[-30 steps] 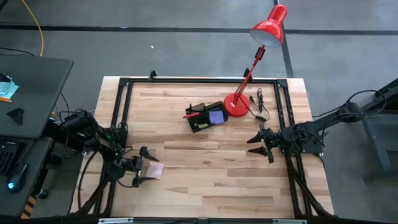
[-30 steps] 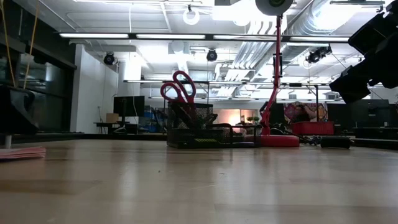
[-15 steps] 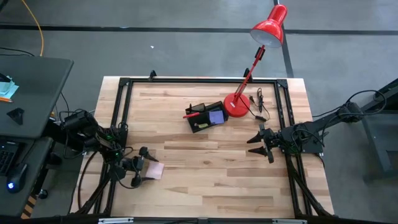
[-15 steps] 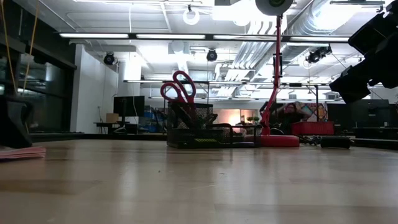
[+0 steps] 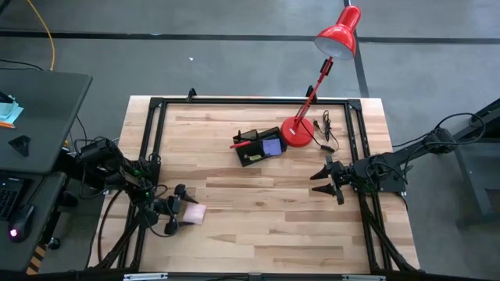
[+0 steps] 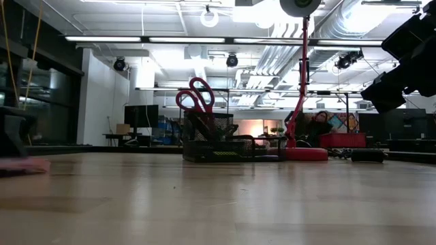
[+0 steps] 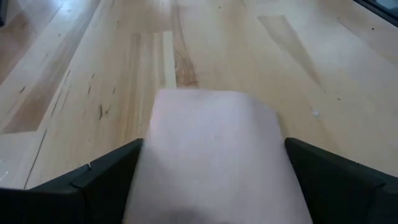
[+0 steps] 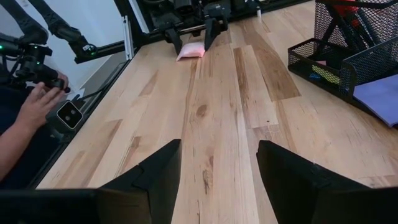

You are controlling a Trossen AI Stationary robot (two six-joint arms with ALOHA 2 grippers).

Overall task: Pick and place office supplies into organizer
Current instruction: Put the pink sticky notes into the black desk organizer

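Jaws wide on the left gripper (image 5: pixel 176 209), and the pink sticky-note pad (image 7: pixel 214 155) lies flat on the table (image 5: pixel 258 211) right between them, a finger (image 7: pixel 93 180) flanking each edge, though I can't tell whether they touch it. Over on the right gripper (image 5: pixel 322 180) the jaws are spread too with nothing between them, and it sits well apart from the organizer (image 5: pixel 258 146), where the red-handled scissors (image 6: pixel 195 93) stand upright and a purple pad (image 5: pixel 272 145) rests.
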